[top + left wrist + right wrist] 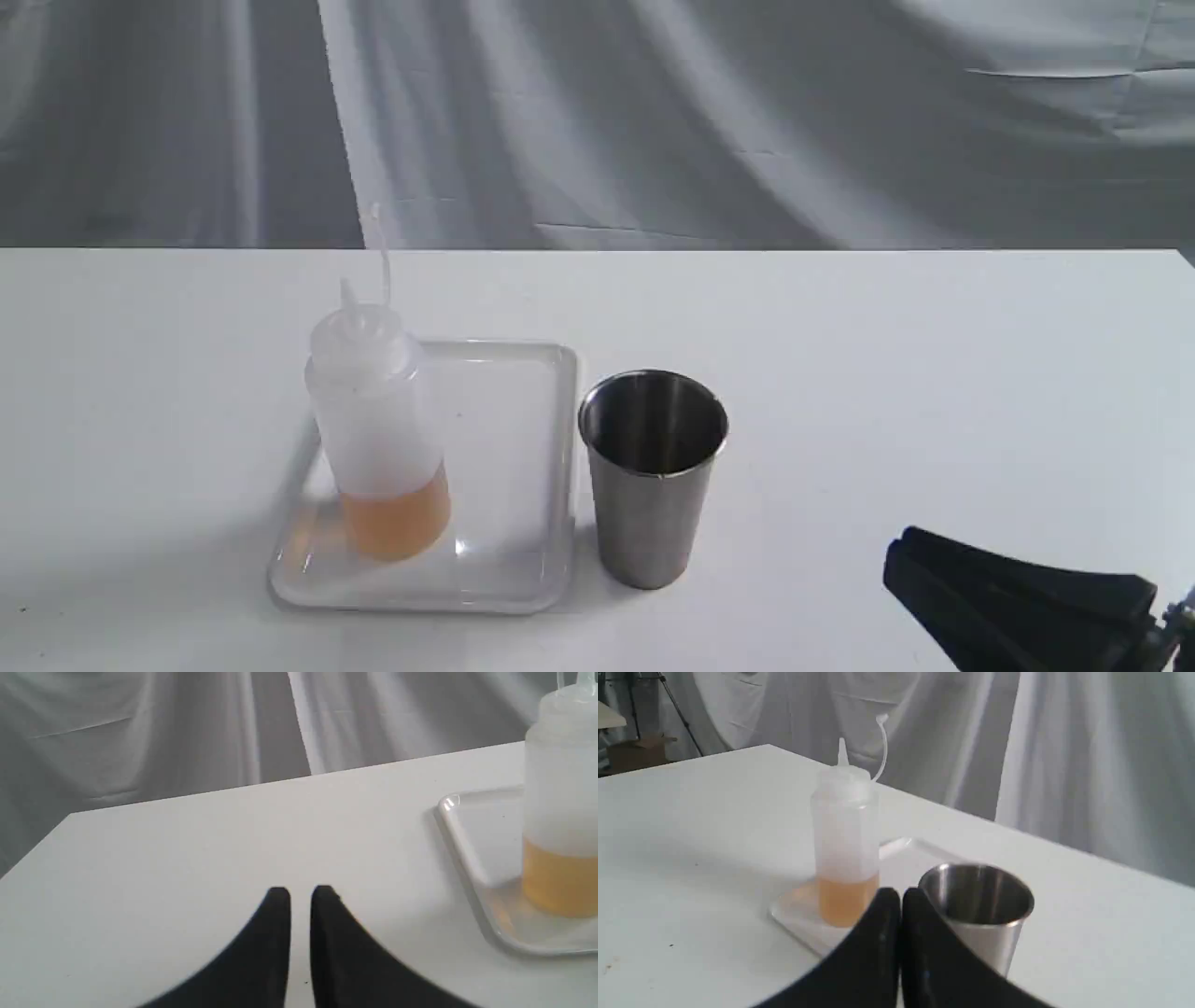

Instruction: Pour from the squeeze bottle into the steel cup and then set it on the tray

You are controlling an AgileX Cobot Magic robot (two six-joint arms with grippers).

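The squeeze bottle (376,429) stands upright on the left part of the white tray (518,560), cap strap sticking up, with amber liquid in its lower part. Just right of the tray, on the table, stands the steel cup (651,481), and nothing shows inside it. My right gripper (901,553) is well above the table at the front right, well clear of the cup, shut and holding nothing. In the right wrist view the right gripper (901,892) points toward the squeeze bottle (845,849) and steel cup (978,910). The left gripper (300,891) is shut over bare table, left of the tray (460,840) and squeeze bottle (560,812).
The white table (934,373) runs back to a straight far edge with a grey cloth backdrop (653,112) behind it. In the right wrist view, a tripod and a box (635,751) stand off past the table.
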